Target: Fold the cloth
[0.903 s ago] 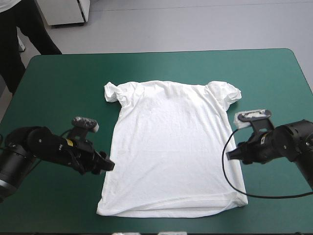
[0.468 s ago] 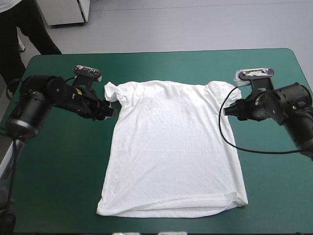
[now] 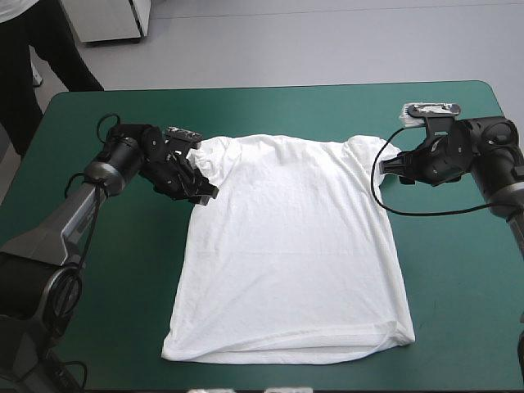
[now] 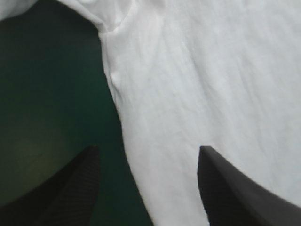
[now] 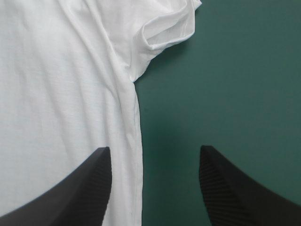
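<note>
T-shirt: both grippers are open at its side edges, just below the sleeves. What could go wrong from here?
1. The left gripper and right gripper each straddle an edge of the T-shirt. A shallow pinch might catch only a thin strip, which could slip.
2. The sleeve by the right gripper is bunched, so it could get folded in as a lump.

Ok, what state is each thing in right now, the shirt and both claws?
T-shirt: spread flat on the teal-green cover, not yet folded, one sleeve bunched.
Left claw: open, astride the shirt's side edge below a sleeve.
Right claw: open, astride the opposite side edge, below the bunched sleeve.
</note>
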You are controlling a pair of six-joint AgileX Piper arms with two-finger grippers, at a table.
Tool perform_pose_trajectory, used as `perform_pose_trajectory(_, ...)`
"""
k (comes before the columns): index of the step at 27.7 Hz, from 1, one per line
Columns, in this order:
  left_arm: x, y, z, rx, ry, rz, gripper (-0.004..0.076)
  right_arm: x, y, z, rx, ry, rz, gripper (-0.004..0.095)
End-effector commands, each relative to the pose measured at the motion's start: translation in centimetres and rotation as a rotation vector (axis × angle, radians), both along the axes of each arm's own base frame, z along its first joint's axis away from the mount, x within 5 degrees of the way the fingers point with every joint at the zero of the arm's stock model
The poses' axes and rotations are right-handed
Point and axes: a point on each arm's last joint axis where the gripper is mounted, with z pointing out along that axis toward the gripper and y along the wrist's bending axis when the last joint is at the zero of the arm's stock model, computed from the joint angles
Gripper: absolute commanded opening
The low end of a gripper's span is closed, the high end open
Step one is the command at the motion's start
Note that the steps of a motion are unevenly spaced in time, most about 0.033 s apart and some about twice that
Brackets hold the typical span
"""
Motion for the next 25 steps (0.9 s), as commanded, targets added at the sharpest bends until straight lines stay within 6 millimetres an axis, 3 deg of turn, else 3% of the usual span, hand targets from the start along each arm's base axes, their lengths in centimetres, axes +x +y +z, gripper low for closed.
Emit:
perform_pose_trajectory(1,0.7,-1.2,0.8,-0.030,-0.079,-0.012,0.0445,0.0,-0.4,2.2,-0.001,-0.119,0.004,0.0532)
perform_pose_trajectory(9,2.3,-1.8,-3.5,0.035,-0.016,-0.010,0.0445,0.7,-0.3,1.6,-0.005,-0.115,0.019,0.0532)
perform_pose_trajectory(17,3.0,-1.9,-5.5,0.054,0.009,0.000,0.0428,1.5,-0.2,0.7,0.000,-0.096,0.019,0.0530)
perform_pose_trajectory(21,3.1,-1.9,-6.8,0.059,0.059,0.015,0.0276,2.7,0.0,-1.2,-0.001,-0.040,0.026,0.0530)
perform_pose_trajectory(25,3.3,-2.0,-8.2,0.071,0.099,0.011,0.0039,4.4,1.0,-4.1,0.060,0.045,0.085,0.0530)
